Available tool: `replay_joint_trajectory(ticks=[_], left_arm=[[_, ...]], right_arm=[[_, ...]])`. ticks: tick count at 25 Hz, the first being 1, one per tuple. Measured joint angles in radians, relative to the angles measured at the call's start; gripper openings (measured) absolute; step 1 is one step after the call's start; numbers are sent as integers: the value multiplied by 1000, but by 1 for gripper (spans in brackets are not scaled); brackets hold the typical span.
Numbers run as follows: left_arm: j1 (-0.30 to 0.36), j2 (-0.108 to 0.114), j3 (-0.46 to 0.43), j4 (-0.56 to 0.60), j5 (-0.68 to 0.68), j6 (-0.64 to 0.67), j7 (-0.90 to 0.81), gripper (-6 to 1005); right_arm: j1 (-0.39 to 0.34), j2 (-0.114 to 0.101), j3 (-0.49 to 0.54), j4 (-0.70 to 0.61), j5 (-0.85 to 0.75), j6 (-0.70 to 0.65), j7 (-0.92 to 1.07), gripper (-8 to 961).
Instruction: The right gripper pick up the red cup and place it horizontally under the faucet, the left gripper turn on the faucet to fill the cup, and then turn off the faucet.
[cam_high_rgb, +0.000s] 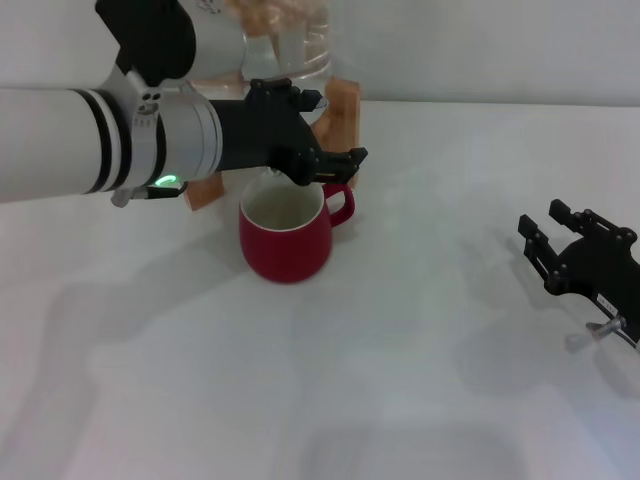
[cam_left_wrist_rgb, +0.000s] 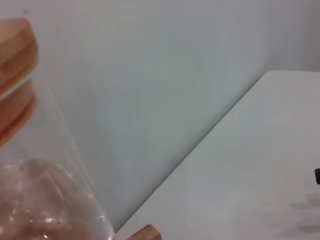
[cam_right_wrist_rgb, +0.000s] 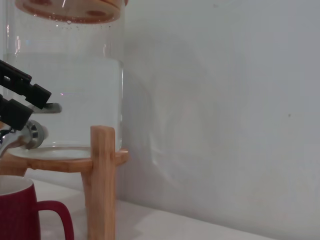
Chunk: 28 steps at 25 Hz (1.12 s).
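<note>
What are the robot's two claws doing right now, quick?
Left gripper: at the faucet above the red cup; open.
Right gripper: open, empty, off to the side.

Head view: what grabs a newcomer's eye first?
The red cup, upright on the white table below the water jug on its wooden stand. The left gripper reaches across just above the cup's rim at the faucet; the right gripper sits apart at the right edge.
</note>
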Motion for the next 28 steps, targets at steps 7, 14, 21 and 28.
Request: replay_joint_trajectory(ticks=[7, 14, 21, 28], left_arm=[[1, -1, 41, 7, -5, -3, -1, 875], [25, -3, 58, 55, -10, 2, 0, 875], [120, -4, 108, 133, -70, 95, 60, 875], [247, -4, 117, 155, -387, 163, 334, 875]], right_arm=[[-2, 0, 0, -1, 0, -2, 0, 394], [-4, 0, 0, -1, 0, -3, 0, 394], [-5, 0, 0, -1, 0, -4, 0, 395], [-5, 0, 1, -1, 0, -4, 0, 395]])
